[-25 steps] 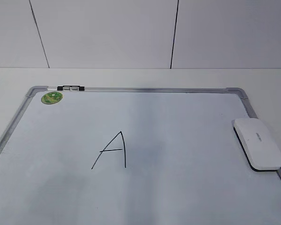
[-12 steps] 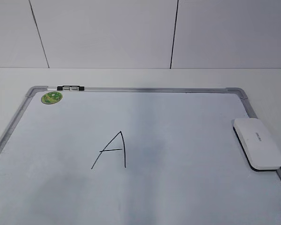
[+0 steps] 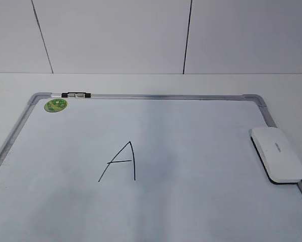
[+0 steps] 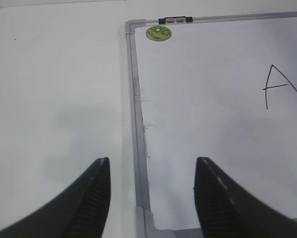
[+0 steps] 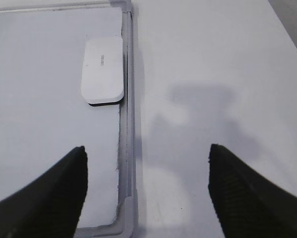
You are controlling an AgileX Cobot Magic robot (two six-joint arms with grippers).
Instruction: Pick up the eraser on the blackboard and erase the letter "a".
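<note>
Lying flat on the white worktop, the blackboard filled most of the exterior view, its grey frame running round the edges and a round green sticker sitting in the far left corner just beside a small black clip on the top rail. The eraser rested on the board surface at the right side, right against the frame and slightly angled, white top up with a dark edge showing beneath. The only mark on the board was an angular capital "A" in thin black marker, left of centre and well apart from the eraser. The left gripper hovered over the board's near left corner, its fingers spread wide and holding nothing, one over the worktop and one over the board. The right gripper hung above the board's right frame, fingers likewise spread and empty, with the eraser ahead of them and untouched.
</note>
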